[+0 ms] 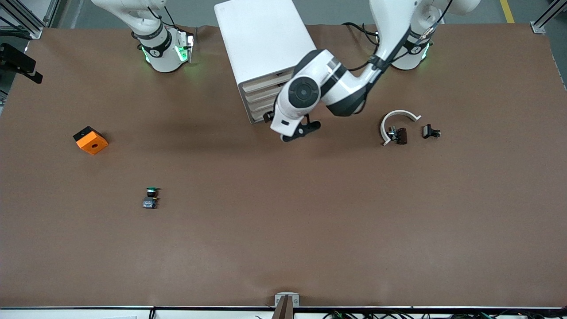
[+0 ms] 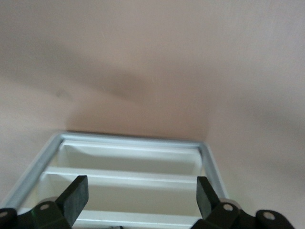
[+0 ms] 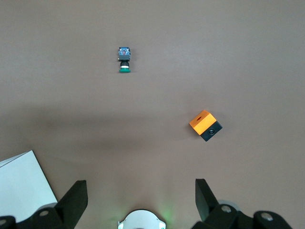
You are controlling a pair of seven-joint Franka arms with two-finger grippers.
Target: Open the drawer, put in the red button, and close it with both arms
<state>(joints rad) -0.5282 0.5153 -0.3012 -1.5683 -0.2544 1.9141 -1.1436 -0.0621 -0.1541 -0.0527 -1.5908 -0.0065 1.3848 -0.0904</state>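
Left arm reaching in from its base toward the white drawer cabinet point(image 1: 265, 42). Left gripper point(image 1: 301, 132) hanging over the table point(image 1: 283, 248) just in front of the stacked drawer fronts point(image 2: 128, 179), fingers point(image 2: 76, 195) spread wide, gripping nothing. Drawers seemingly all shut. Right arm waiting, right gripper point(image 3: 140, 191) held high over its own base at the right arm's end of the table, fingers point(image 3: 74, 198) likewise apart and empty. Red button point(image 1: 400, 135) lying on the table toward the left arm's end, tucked inside the curve of a white arc-shaped piece point(image 1: 397, 116), well apart from both grippers. Small black part point(image 1: 431, 131) just beside it. Toward the right arm's end: orange block point(image 1: 91, 140) with a black side, and green-capped button point(image 1: 151, 197) nearer the front camera than the block.
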